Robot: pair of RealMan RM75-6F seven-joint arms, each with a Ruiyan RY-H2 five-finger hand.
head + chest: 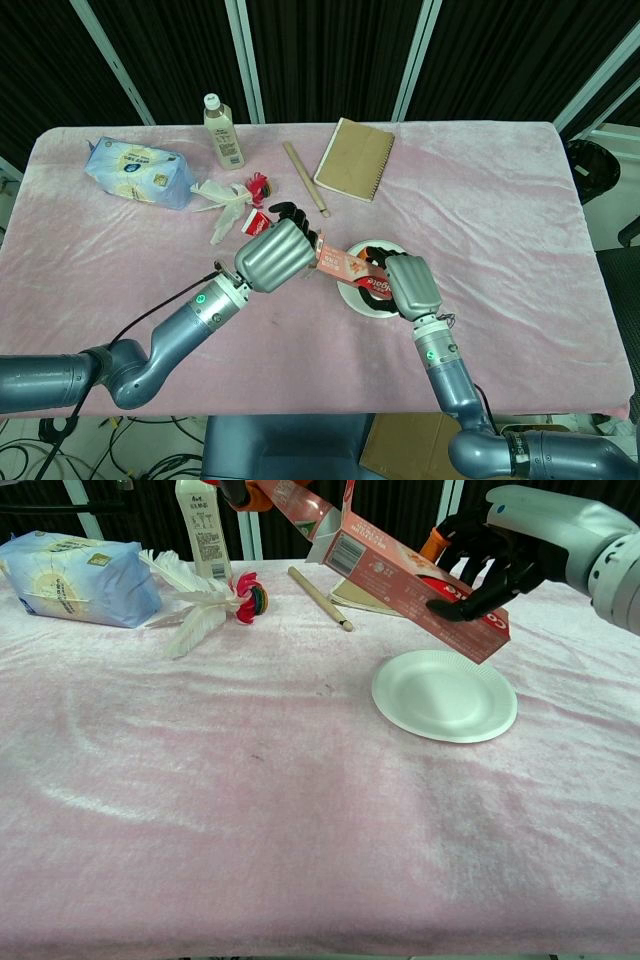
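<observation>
A long red toothpaste box [343, 264] [405, 568] hangs tilted above a white paper plate [361, 301] [445, 695], its lower end to the right. My right hand [412, 283] [515, 542] grips that lower end, dark fingers wrapped around the carton. My left hand [275, 252] holds the toothpaste tube sticking out of the raised end. The chest view shows only the left hand's fingertips [236, 490] at the top edge. The box's open end flap points down-left.
At the back of the pink cloth table lie a blue tissue pack [140, 172] [75, 575], a white bottle [222, 130] [200, 525], a white feather toy [228, 200] [205, 605], a wooden stick [305, 178] [320, 598] and a brown notebook [355, 160].
</observation>
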